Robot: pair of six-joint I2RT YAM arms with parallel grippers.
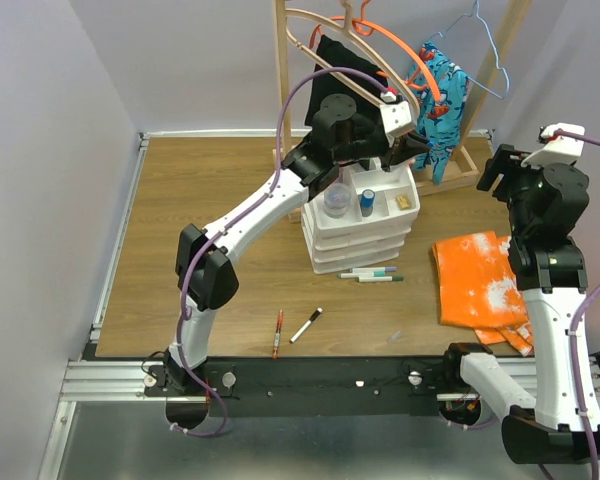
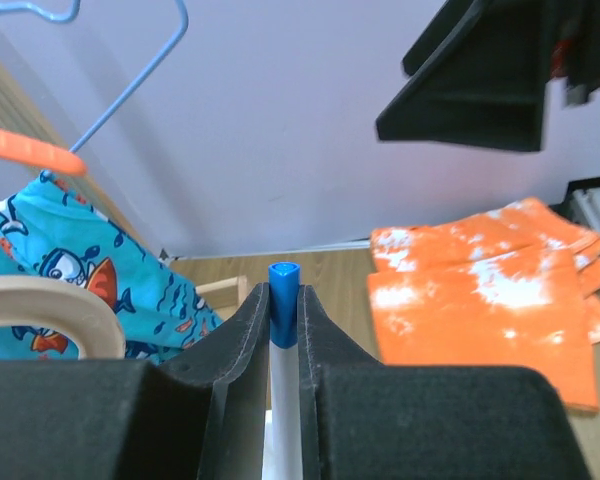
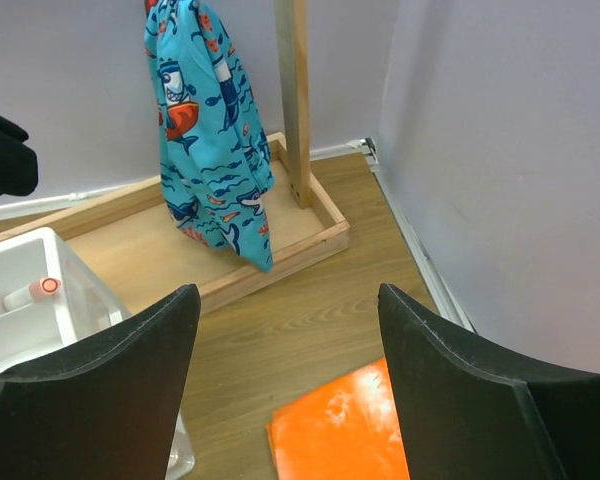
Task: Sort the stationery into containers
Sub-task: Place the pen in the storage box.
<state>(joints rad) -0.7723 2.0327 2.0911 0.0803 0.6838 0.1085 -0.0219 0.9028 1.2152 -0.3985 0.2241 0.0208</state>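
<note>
My left gripper (image 1: 404,150) hovers over the back right of the white drawer organiser (image 1: 365,250). In the left wrist view it (image 2: 284,297) is shut on a white pen with a blue cap (image 2: 284,285), whose cap sticks out past the fingertips. The top tray holds a blue-capped bottle (image 1: 366,201) and a small tan item (image 1: 405,203). A teal-capped pen (image 1: 370,271) and a green-capped marker (image 1: 380,279) lie in front of the organiser. A red pen (image 1: 278,332) and a black-tipped white marker (image 1: 306,325) lie nearer the front. My right gripper (image 3: 290,330) is open and empty, raised at the right (image 1: 500,168).
The orange cloth (image 1: 480,280) lies right of the organiser. The wooden hanger rack (image 1: 460,155) with hangers and blue patterned fabric (image 1: 442,85) stands just behind the organiser. The right wrist view shows the organiser's corner (image 3: 80,275) with a pink-capped item (image 3: 42,288) inside.
</note>
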